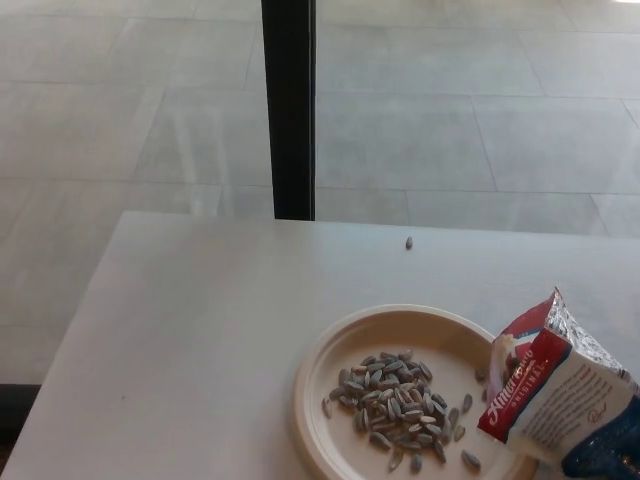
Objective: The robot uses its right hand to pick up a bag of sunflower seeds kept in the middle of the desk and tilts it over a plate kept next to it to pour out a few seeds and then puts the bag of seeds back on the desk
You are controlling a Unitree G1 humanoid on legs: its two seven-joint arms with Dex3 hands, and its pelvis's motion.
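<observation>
The red-and-white bag of sunflower seeds (pixel 560 395) sits at the lower right of the head view. It leans with its torn open mouth toward the plate and overlaps the plate's right rim. Its lower part runs out of the picture. On the cream round plate (pixel 312 395) lies a pile of sunflower seeds (pixel 395 405), with a few strays near the bag's mouth. Neither of my hands shows in this picture.
The pale desk (pixel 200 320) stretches left and back from the plate. One loose seed (pixel 409 242) lies near the desk's far edge. Behind that edge rises a black post (pixel 290 110), with grey tiled floor beyond it.
</observation>
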